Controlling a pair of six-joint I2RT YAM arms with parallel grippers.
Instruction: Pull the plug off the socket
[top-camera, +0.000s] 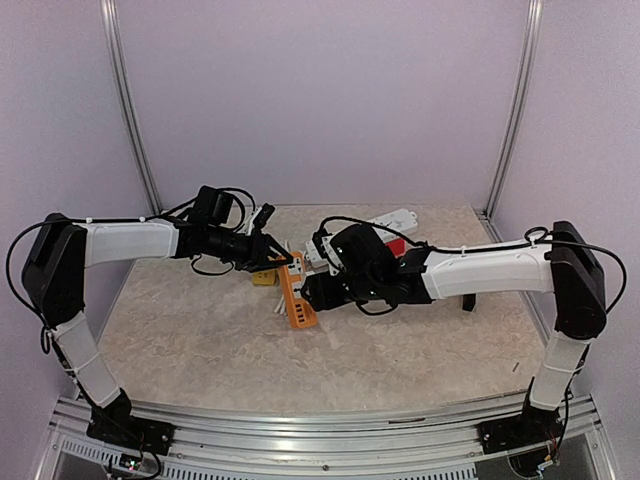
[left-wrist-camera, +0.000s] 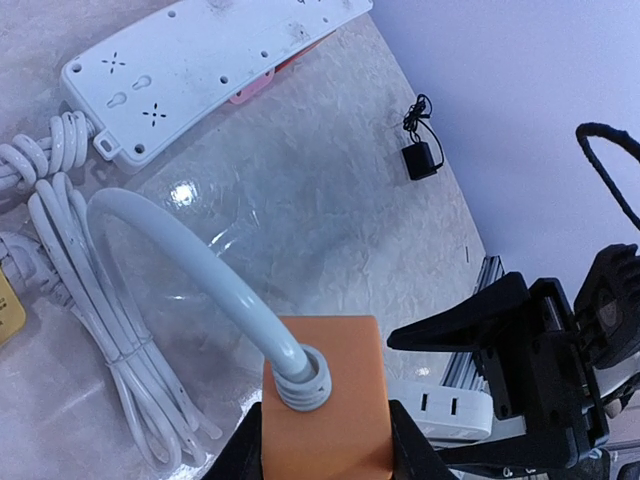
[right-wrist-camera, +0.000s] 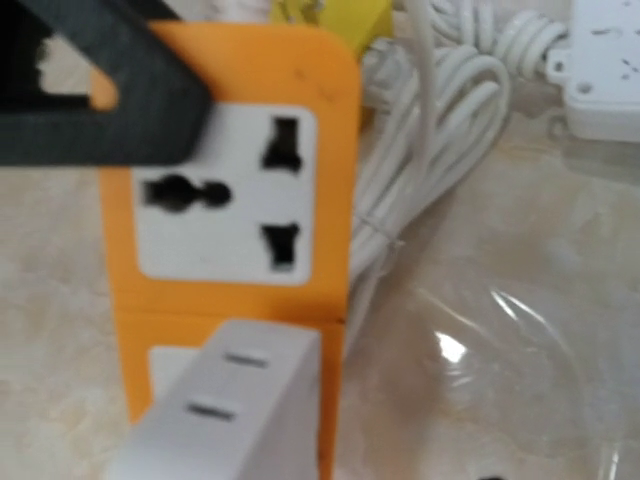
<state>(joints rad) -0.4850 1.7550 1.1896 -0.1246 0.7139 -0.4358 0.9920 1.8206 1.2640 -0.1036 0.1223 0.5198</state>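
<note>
Biggest thing first: the marble-look tabletop (top-camera: 180, 330), with both arms reaching in to meet around its middle, a bit toward the far edge. That's where your orange power strip (top-camera: 298, 297) lies, running roughly from far to near. Your left gripper (top-camera: 273, 253) is clamped on the cable end of it, a finger tight against each side right where the white cable (left-wrist-camera: 200, 260) comes out, so the strip looks anchored. Your right gripper (top-camera: 312, 290) is over the near part of the strip, and from the left wrist its fingers sit spread above and below the white plug (right-wrist-camera: 230, 400). The pads are just straddling it, not gripping it. The plug looks to still be seated in the socket next to the empty universal one, so I'd call this the open-the-right-jaws step, not the pull. For the next move, make sure the right jaws are actually biting, then pull straight out of the socket face while the left holds firm.
</note>
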